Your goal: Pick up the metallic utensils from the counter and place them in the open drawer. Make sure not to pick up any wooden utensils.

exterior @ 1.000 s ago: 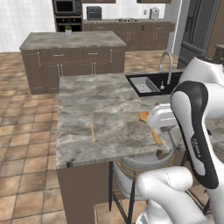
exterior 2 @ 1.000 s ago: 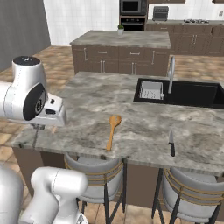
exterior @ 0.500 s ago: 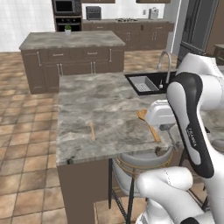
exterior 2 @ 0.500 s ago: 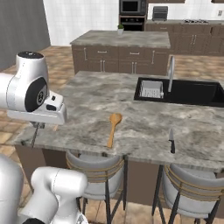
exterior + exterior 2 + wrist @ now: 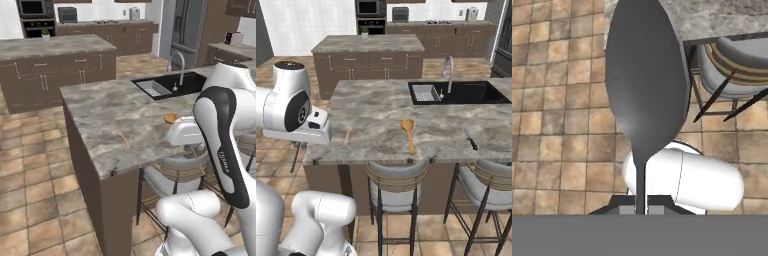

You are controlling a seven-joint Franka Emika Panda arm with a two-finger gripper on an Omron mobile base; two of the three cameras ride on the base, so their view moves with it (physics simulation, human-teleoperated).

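A dark grey metal spoon [image 5: 643, 90] is pinched by its slim handle in my gripper [image 5: 641, 209], which is shut on it. The bowl points away from the hand, over the tiled floor beside the counter's corner [image 5: 722, 20]. From the right base, the gripper [image 5: 297, 145] hangs just off the counter's left end with the spoon [image 5: 294, 160] dangling below it. Another dark metal utensil [image 5: 471, 142] lies near the counter's [image 5: 381, 107] right front edge. The orange-brown wooden spoon [image 5: 408, 131] and a small pale wooden utensil [image 5: 347, 135] lie on the stone top. The drawer is out of view.
A black sink with a faucet [image 5: 456, 92] is set into the counter's far right. Two round stools [image 5: 397, 182] stand under the front edge. A second island [image 5: 368, 55] stands behind, across tiled floor. My white arm [image 5: 220, 130] blocks the right part of the left base view.
The whole picture has shifted in both base views, so the camera has moved. The gripper stays shut on the spoon.
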